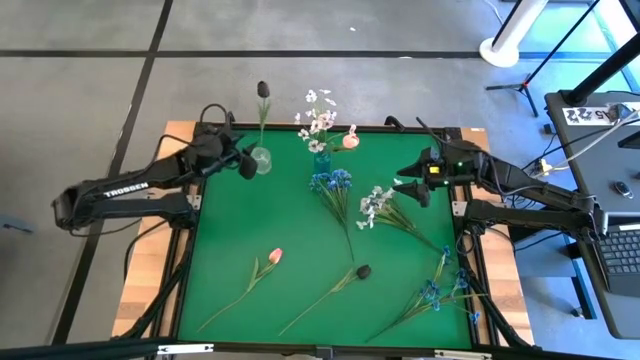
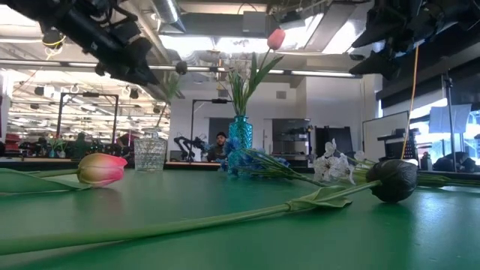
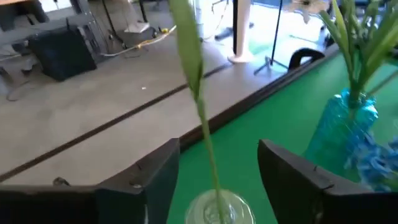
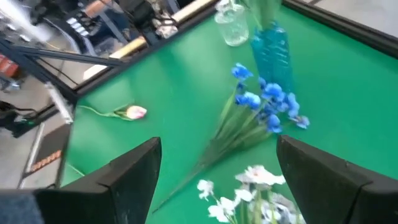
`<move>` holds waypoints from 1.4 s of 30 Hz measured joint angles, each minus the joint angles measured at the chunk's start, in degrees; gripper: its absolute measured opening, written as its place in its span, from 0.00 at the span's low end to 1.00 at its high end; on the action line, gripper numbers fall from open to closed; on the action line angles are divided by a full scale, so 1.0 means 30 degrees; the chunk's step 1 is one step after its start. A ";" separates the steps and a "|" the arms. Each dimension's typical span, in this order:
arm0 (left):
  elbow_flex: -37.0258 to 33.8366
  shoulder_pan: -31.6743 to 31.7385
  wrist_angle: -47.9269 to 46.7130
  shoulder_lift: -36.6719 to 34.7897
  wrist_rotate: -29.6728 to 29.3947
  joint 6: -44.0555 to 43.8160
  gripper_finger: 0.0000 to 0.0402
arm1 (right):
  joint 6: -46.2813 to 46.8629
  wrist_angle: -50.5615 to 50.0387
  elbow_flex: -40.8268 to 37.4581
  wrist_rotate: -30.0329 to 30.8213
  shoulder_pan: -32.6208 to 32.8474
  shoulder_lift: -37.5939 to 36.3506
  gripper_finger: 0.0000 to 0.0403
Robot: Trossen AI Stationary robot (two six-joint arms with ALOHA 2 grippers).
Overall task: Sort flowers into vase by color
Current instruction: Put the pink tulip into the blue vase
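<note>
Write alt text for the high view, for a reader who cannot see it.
Seen from above, the left gripper stands open beside a clear vase holding one dark tulip. A blue vase holds white and pink flowers; loose flowers lie across the green table, and the right gripper waits open at the right.

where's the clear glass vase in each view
High view: clear glass vase at the table's far left, beside the left gripper.
Low view: left of centre, behind the pink tulip.
Left wrist view: bottom edge, between the open fingers, a stem in it.
Right wrist view: top.
Shared landmark: the blue vase next to it.
</note>
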 joint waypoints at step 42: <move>0.5712 -2.1991 -0.5503 1.6947 0.6648 -2.0346 0.52 | -0.1038 -0.1755 0.0000 0.2431 -0.0007 0.0007 0.79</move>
